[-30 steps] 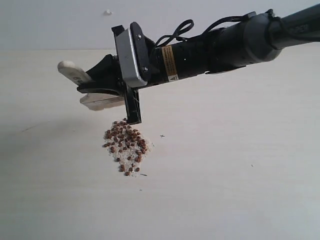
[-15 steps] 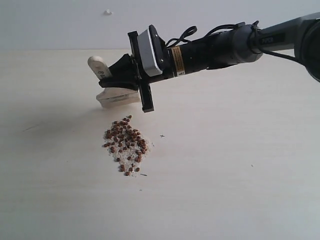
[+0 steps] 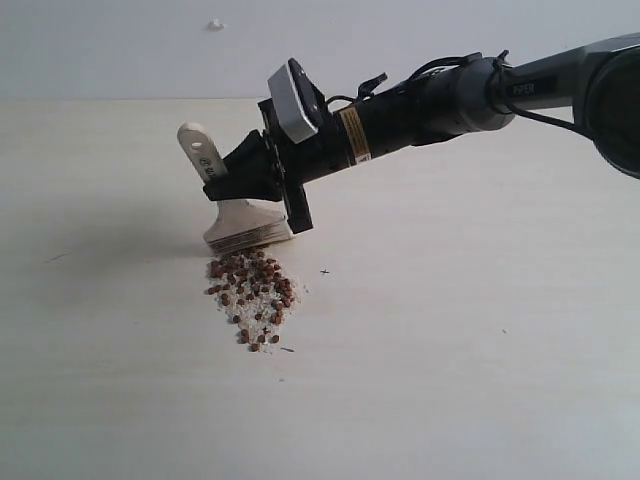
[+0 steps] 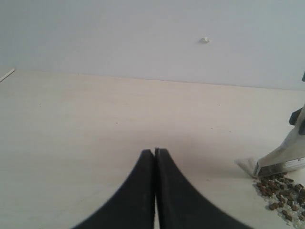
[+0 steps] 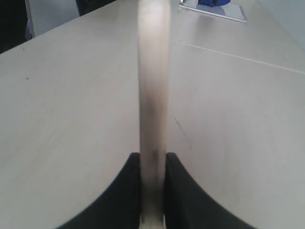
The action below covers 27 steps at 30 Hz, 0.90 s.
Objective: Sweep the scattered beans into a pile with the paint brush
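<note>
Pale wooden table (image 3: 450, 400) is lying bare nearest the exterior camera. Farther in, the reddish-brown beans (image 3: 243, 270) are sitting gathered with pale crumbs in the pile (image 3: 252, 295), a few strays trailing off at its 6 o'clock end. Just beyond, at the pile's 12 o'clock edge, the paint brush (image 3: 247, 228) is pressing its whitish bristles onto the table and touching the outermost beans, while its handle is leaning up towards 11 o'clock. The right pincer (image 5: 152, 155) is grasping that handle between both jaws, and its dark arm is stretching away towards 2 o'clock. Behind everything, a grey-white wall (image 3: 100, 50) is rising. The left pincer (image 4: 155, 151) is holding its tips pressed together, clenched on nothing, well apart from the brush head and beans.
</note>
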Available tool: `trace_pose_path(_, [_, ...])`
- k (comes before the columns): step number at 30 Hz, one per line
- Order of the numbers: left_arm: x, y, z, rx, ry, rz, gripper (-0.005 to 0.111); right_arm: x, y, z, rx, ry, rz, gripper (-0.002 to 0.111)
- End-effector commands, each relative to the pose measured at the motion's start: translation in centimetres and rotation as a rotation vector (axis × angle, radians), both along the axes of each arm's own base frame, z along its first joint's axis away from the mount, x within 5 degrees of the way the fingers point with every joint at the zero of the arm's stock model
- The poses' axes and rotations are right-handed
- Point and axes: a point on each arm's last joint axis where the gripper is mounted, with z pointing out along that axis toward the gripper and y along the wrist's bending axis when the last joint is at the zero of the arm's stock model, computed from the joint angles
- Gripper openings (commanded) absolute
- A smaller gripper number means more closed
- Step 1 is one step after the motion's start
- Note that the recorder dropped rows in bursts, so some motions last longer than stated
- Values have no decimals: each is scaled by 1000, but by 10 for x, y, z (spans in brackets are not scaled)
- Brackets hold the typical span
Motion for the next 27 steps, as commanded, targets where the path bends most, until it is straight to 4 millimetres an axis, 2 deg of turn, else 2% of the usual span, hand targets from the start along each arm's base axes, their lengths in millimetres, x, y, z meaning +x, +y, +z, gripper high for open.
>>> trace_pose_path(1, [-1,-1,-1,-7,2,-11,0,-2,-2,4,-58,119,-21,0])
trace_pose_path(8, [-1,-1,-1,-7,2,-11,0,-3,-2,29,-58,183,-54,0])
trace_pose_path(12, [-1,-1,-1,-7,2,-11,0,-4,-2,52,-19,107,-49,0])
trace_pose_path(16, [-1,-1,-1,-7,2,-11,0,-3,-2,63,46,-36,-32,0])
trace_pose_path(21, [-1,-1,-1,-7,2,-11,0,-12,9,57,48,-253,77,0])
trace_pose_path(24, [-1,-1,-1,-7,2,-11,0,-18,20,47,48,-258,111,0])
trace_pose_path(27, [-1,-1,-1,-7,2,-11,0,-28,33,22,13,-215,163,0])
